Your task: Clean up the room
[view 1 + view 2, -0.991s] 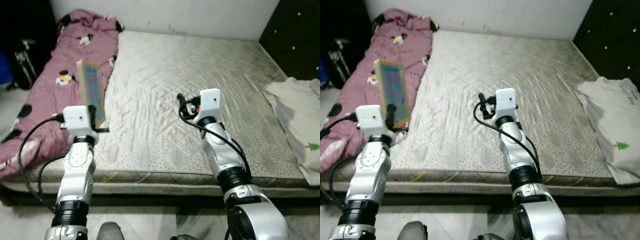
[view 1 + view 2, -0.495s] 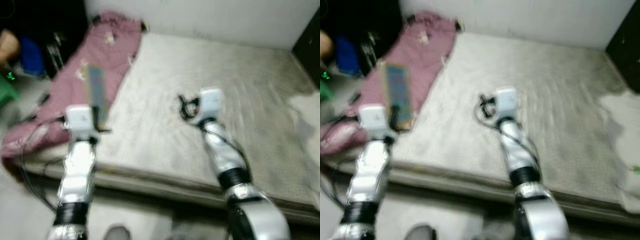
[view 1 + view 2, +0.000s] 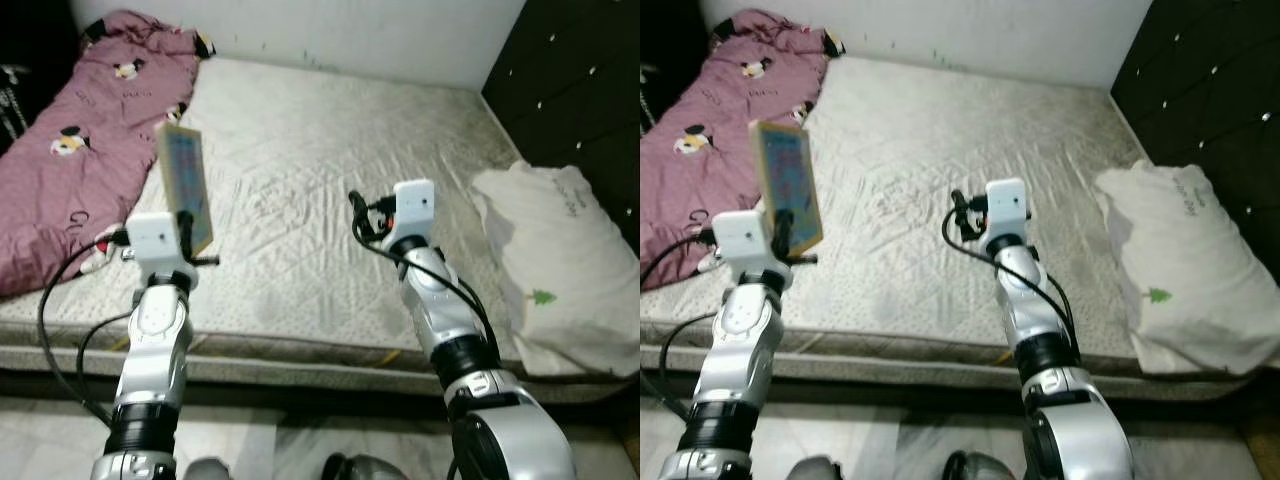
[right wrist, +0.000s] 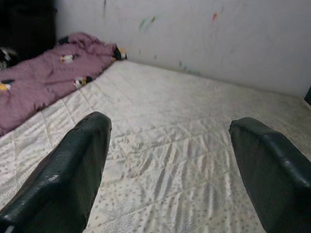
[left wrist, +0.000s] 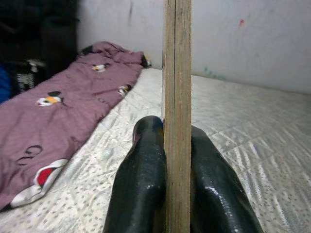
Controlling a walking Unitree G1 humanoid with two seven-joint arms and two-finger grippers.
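Landmark = mattress (image 3: 330,180), bare, quilted, grey-white w/ speckled stains, lying low on a pale floor (image 3: 250,440).

Around it: a mauve blanket (image 3: 75,140) w/ cartoon prints lies along the mattress's left side, bunched up at the far corner by the wall. A white pillow (image 3: 555,265) w/ a small green tree print sits at the mattress's right edge, partly hanging off it, against a dark tufted panel (image 3: 570,80) w/ shiny studs. White wall (image 3: 330,30) behind the mattress's far edge, a few colour marks on it. Dark things beyond the blanket, far left; can't tell what they are.

Task thing: a flat board (image 3: 786,185), wood-edged, blue patterned face, held upright above the mattress's near-left part, just inboard of the blanket. Left gripper (image 5: 176,145) is clenched on it: wrist view shows the thin wooden edge pinched between both black fingers (image 5: 146,165), touching each side.

Right gripper (image 4: 170,145) is raised over the mattress's middle, fingers spread wide apart, nothing between them, quilted surface visible through the gap. Black cables loop at both wrists.

Middle of the mattress in front of both arms is plain wrinkled quilting.
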